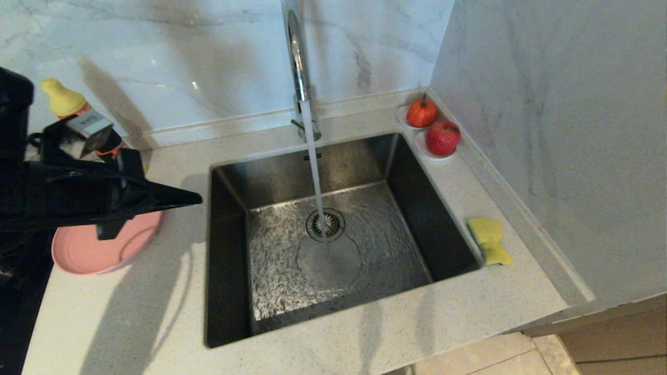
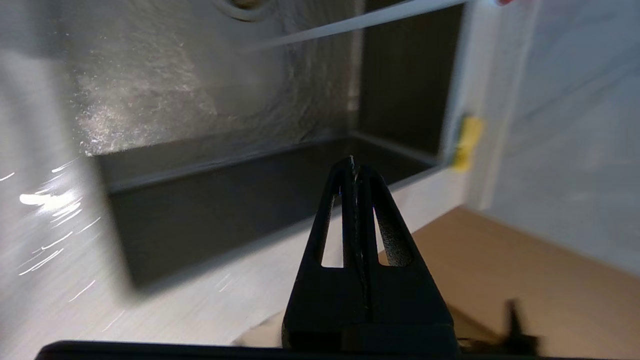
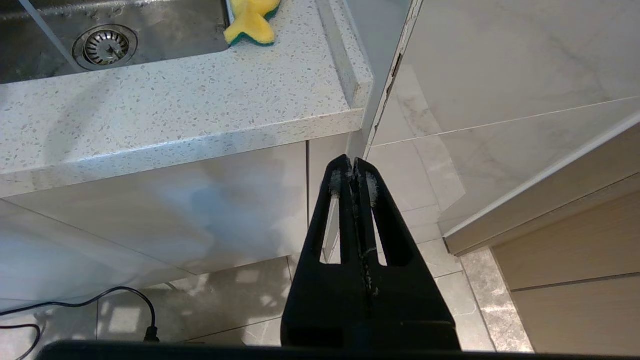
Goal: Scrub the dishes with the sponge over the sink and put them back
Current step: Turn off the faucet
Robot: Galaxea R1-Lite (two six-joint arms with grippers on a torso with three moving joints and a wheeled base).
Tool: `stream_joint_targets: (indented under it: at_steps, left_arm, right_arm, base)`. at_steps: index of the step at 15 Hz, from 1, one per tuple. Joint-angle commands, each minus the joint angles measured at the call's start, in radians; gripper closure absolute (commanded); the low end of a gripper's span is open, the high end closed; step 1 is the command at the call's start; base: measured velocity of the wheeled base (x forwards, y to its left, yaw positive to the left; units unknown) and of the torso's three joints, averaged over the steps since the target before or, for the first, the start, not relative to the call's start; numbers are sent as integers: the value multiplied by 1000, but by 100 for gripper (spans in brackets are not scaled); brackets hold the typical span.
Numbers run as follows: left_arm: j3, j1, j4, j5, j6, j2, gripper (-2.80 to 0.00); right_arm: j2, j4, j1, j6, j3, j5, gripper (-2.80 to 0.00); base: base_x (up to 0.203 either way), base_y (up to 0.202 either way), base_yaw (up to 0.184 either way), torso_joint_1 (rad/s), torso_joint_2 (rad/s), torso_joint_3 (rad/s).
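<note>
Our left gripper was pinched tight with nothing in it, up in the air just left of the sink, to the right of the pink plate on the counter. Our right gripper was also pinched tight and empty, parked low in front of the counter, and the sponge lay just right of the sink. To do this step well, we thought we should open the left fingers wide, come down slowly on the plate's rim, and hold it firmly before carrying it over the sink, where water ran from the tap.
</note>
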Motion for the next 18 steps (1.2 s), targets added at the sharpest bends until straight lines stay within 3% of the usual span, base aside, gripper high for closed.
stream_joint_targets:
  at_steps: [1, 6, 9, 10, 13, 18]
  left_arm:
    - [2, -47, -71, -26, -50, 148, 0]
    - [86, -65, -172, -165, -57, 196, 0]
    - [187, -66, -325, -217, -61, 206, 0]
    - [192, -67, -348, -218, -80, 216, 0]
    - [197, -69, -482, -223, -213, 248, 0]
    - [195, -82, -644, -258, -317, 318, 0]
  right_arm:
    - [3, -1, 0, 1, 0, 0, 0]
    - [3, -1, 0, 0, 0, 0, 0]
    - [3, 0, 0, 1, 0, 0, 0]
    - [3, -1, 0, 1, 0, 0, 0]
    - [3, -1, -1, 0, 0, 0, 0]
    - [3, 0, 0, 1, 0, 0, 0]
  base:
    - [0, 0, 0, 0, 0, 0]
    - [0, 0, 0, 0, 0, 0]
    - [0, 0, 0, 0, 0, 0]
    - [0, 0, 0, 0, 0, 0]
    - [0, 0, 0, 0, 0, 0]
    - [0, 0, 0, 0, 0, 0]
